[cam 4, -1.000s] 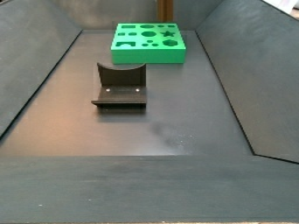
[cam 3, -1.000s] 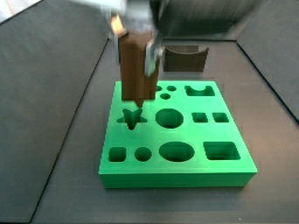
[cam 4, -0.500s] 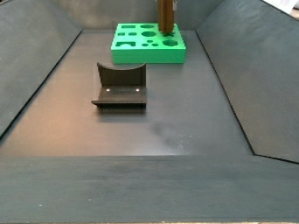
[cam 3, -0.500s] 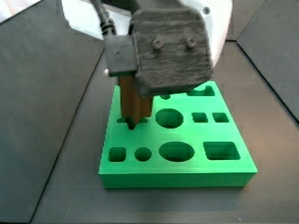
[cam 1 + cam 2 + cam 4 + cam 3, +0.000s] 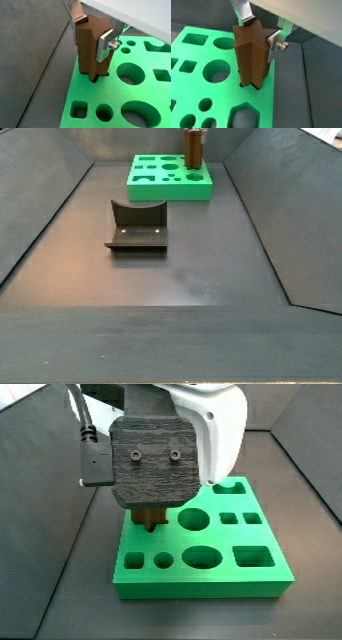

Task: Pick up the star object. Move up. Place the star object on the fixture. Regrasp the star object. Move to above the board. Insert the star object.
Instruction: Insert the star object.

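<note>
The star object (image 5: 91, 50) is a tall reddish-brown star-shaped prism. It stands upright, and its lower end sits in the star hole of the green board (image 5: 113, 91). My gripper (image 5: 92, 34) is shut on its upper part, with a silver finger (image 5: 105, 45) on each side. Both wrist views show this grasp; the star (image 5: 251, 57), gripper (image 5: 258, 31) and board (image 5: 228, 94) appear there too. In a side view the gripper (image 5: 147, 510) hangs low over the board (image 5: 201, 588) and only a short piece of star (image 5: 147, 519) shows. The fixture (image 5: 136, 226) stands apart from the board (image 5: 167, 192).
The board has several other holes: circles, squares, a hexagon. Dark sloping walls enclose the floor on both sides. The star (image 5: 194, 148) stands at the board's right edge in a side view. A cable runs down the gripper's side (image 5: 88, 444).
The gripper has come down towards the board with the star in it. The star's lower end has gone deeper into the star hole, so less of the star shows below the gripper.
</note>
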